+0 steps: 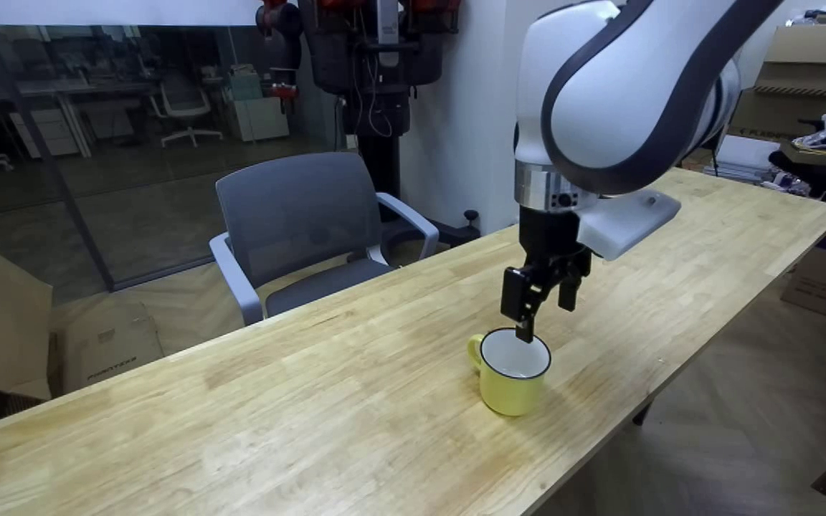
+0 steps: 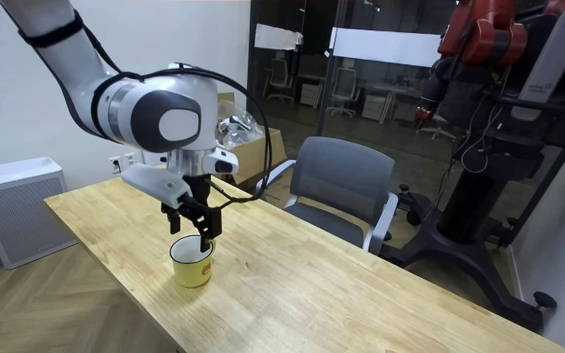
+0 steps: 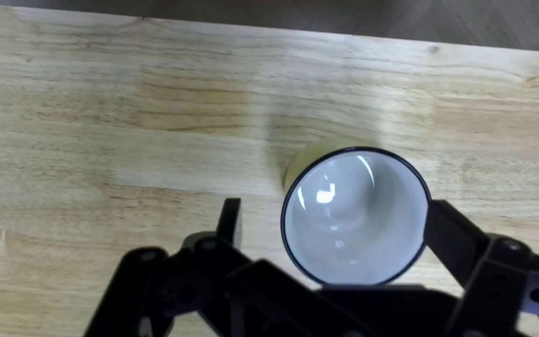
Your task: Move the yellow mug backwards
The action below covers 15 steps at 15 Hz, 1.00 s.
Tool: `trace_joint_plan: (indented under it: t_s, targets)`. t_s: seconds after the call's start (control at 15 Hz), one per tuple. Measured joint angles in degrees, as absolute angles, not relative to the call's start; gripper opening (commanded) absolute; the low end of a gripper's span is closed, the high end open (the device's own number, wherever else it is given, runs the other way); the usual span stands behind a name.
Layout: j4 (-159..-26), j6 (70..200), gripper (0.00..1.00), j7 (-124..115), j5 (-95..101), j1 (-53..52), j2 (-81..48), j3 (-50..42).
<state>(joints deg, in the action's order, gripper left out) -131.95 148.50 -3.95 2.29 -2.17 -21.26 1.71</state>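
The yellow mug (image 1: 510, 391) stands upright on the wooden table, with a white inside and a thin dark rim. Its handle shows in an exterior view on the side toward the chair. In an exterior view a small orange print shows on the mug (image 2: 190, 274). My gripper (image 1: 546, 317) points down just above the mug, fingers wide apart; it shows likewise in an exterior view (image 2: 190, 237). In the wrist view the gripper (image 3: 336, 222) has one finger overlapping the rim of the mug (image 3: 351, 215) and the other apart from it. Whether the overlapping finger touches, I cannot tell.
The mug is near one long edge of the wooden table (image 1: 298, 401). A grey office chair (image 1: 305, 215) stands against the opposite long edge and also shows in an exterior view (image 2: 344, 171). A large red and black robot (image 2: 488, 127) stands behind the chair.
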Motion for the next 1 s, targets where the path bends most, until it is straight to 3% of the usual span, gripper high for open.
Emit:
trace_joint_plan:
  t_s: [1.0]
  targets:
    - [-126.71,155.43,1.00,-0.54,2.66,-1.52,-32.28,-0.88]
